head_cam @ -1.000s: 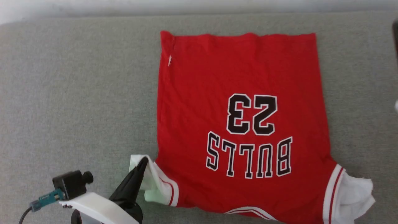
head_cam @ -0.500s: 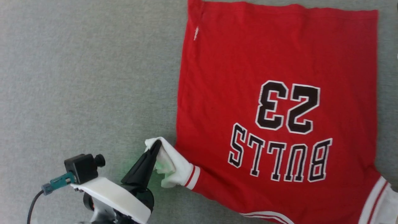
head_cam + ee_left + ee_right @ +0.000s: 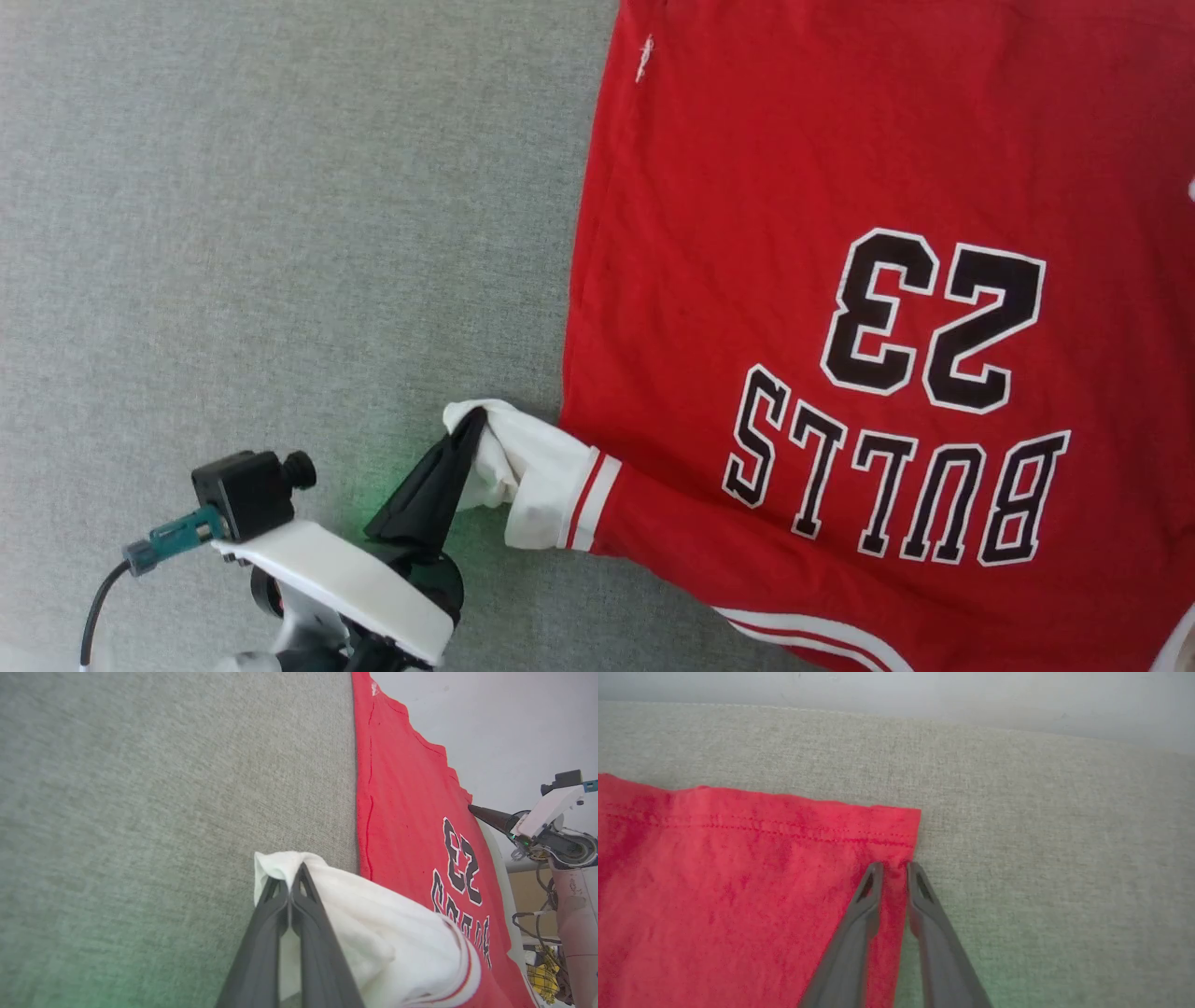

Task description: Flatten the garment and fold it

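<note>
Two corners of the garment [image 3: 766, 233] are attended, one by each gripper. The red shirt is spread flat on a grey fabric surface [image 3: 280, 233], with its lettering upside down in the head view. The left gripper [image 3: 474, 427] is closed tight on the bunched white sleeve [image 3: 537, 476], which is drawn out sideways past the shirt's long, straight side edge. A broad stretch of bare surface is left open on that side. In the right wrist view the right gripper [image 3: 894, 868] is set at the corner of the stitched hem [image 3: 784, 828], its fingers narrowly parted over the side edge. Whether cloth is pinched there cannot be told. Bare surface is seen beyond the hem and beside that corner, up to a pale wall [image 3: 896, 690].
</note>
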You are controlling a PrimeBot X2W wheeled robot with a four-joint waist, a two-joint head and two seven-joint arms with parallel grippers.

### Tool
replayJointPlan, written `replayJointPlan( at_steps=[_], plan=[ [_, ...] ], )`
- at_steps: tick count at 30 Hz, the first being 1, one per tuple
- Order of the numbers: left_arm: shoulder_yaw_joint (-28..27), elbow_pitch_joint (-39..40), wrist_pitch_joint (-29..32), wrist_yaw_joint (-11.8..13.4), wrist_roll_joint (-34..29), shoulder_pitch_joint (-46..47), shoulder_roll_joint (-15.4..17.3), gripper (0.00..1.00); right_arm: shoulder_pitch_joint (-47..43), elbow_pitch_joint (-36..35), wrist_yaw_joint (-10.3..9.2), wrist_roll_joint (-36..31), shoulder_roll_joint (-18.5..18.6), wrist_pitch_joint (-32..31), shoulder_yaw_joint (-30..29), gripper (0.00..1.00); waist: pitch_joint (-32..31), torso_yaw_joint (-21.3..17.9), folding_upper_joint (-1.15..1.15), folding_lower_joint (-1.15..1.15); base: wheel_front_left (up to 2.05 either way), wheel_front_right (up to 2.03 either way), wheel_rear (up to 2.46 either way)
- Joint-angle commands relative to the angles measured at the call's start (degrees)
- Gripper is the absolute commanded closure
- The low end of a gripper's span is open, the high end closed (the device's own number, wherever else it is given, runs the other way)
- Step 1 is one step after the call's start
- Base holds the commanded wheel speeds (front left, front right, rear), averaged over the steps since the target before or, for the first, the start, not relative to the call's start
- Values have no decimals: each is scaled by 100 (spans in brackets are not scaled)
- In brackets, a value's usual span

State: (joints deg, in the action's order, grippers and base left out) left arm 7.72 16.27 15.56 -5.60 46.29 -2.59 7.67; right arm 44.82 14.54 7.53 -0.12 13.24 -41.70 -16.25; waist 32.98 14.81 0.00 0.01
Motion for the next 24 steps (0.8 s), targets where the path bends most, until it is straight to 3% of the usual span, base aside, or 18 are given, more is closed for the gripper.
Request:
replayJointPlan(
  at_steps=[1,8,14,20,24],
  plan=[
    [-15,-36,-14,-24,-20,104,32,100,20,73,-4,10,-28,70,37,100,-76,-66,0,-1,0,0,0],
    [-44,-61,-7,5,-20,13,82,100,-18,21,-4,232,17,428,126,100,-494,-290,0,-1,0,0,0],
    [-105,0,5,102,-28,-224,136,100,-418,-509,-4,779,7,704,60,100,-1046,-651,0,-1,0,0,0],
    [-205,187,30,240,-27,-537,196,100,-1865,-1813,-4,1318,59,731,-433,100,-1442,-1063,0,-1,0,0,0],
    [-244,333,64,308,-26,-657,231,100,-3305,-2920,-4,1715,-555,673,-1257,100,-1519,-1249,0,-1,0,0,0]
  ],
)
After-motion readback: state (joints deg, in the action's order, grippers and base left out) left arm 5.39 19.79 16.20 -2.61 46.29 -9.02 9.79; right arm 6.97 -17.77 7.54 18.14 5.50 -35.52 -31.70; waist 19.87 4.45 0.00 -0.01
